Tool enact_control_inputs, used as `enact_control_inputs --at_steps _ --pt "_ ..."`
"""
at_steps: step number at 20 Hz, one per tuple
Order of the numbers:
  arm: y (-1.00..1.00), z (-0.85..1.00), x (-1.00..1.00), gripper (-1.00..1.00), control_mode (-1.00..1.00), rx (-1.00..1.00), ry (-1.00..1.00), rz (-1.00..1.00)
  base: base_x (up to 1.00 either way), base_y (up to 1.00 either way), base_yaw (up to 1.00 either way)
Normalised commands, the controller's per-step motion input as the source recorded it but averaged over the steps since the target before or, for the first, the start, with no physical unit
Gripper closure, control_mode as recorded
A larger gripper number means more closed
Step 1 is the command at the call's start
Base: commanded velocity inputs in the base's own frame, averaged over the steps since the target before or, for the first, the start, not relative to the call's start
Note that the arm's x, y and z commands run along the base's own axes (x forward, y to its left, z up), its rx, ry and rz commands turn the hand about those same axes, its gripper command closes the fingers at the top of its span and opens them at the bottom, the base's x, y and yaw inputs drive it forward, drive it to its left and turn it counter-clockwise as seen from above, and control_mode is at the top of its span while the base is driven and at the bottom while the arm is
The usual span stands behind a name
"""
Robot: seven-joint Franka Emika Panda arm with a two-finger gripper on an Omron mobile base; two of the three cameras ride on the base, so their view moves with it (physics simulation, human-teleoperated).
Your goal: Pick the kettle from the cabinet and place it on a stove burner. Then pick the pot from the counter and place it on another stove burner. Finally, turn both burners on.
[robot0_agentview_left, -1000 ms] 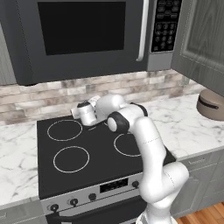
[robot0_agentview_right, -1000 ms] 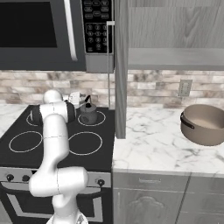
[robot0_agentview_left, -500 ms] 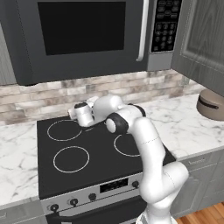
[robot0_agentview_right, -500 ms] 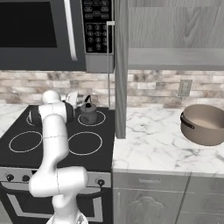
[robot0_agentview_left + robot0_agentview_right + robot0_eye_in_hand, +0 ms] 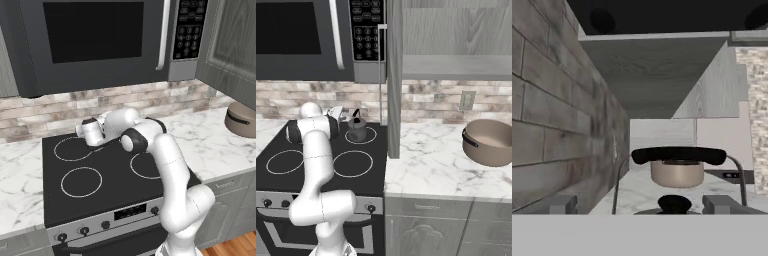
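Now the wide-open, empty pincer [image 5: 640, 205] hovers beside the kettle [image 5: 357, 130] on its burner; the pot [image 5: 492, 142] waits on the tabletop at three o'clock.

No legible text. Microwave keypad [image 5: 189, 27], upper right of the left base view: markings too small to read.

Kettle [image 5: 357, 130] upright on rear burner [image 5: 368, 135], pot [image 5: 491, 142] on counter [image 5: 431, 165]
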Motion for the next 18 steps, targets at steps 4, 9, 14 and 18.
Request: enact_control_inputs --at_steps 4,9,14,18 --pt "0.00 0.23 -0.47 -1.00 -1.00 -0.04 -0.05 -0.05 0.00 0.00 0.00" --pt "0.00 0.33 -0.37 -1.00 -1.00 -0.06 -0.06 -0.06 0.00 0.00 0.00" --pt "0.00 0.28 -0.41 -1.00 -1.00 -0.05 -0.05 -0.06 0.00 0.00 0.00" --pt "0.00 0.20 -0.42 -1.00 -1.00 -0.02 -0.04 -0.06 0.00 0.00 0.00"
